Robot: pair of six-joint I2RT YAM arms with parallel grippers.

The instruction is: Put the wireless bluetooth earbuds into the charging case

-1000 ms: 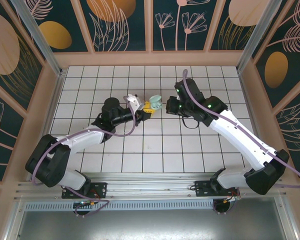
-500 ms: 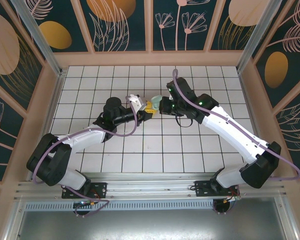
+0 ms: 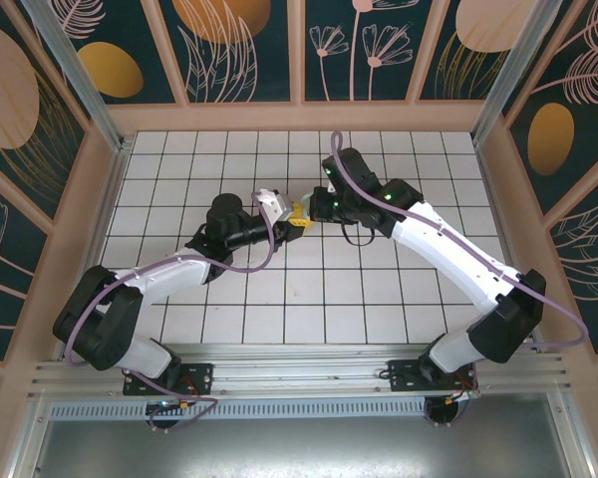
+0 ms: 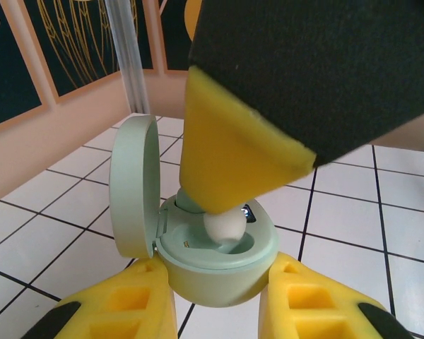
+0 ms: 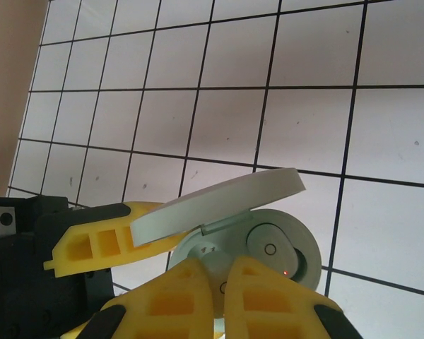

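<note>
The left gripper (image 4: 218,274) reaches in from the left of the white tiled table (image 3: 379,299) to about its middle. Its two yellow fingers are closed against the sides of the mint-green pebble-shaped plastic charging case (image 4: 258,248), holding it off the tiles with its opening facing up. The case's hinged lid (image 4: 136,185) stands open and upright on the left side of the base, so the wells are clear from above and from the right.

The pale mint bead-like plastic earbud (image 4: 223,227) is directly over the case, at the mouth of the well nearest the left gripper. It hangs from the tip of a yellow finger (image 4: 226,155) that comes down on it from above. That finger hides the bud's upper part and the case's rim may hide its lower part, so it may be touching the well or already partly in it, and its long axis cannot be read.

The right gripper (image 5: 221,282) comes in from the right and is the nearer arm to the job. Its jaws are pinched together on the earbud, with almost no gap between them. The case lies straight below the fingertips, so the coming move looks like a short push straight down.
</note>
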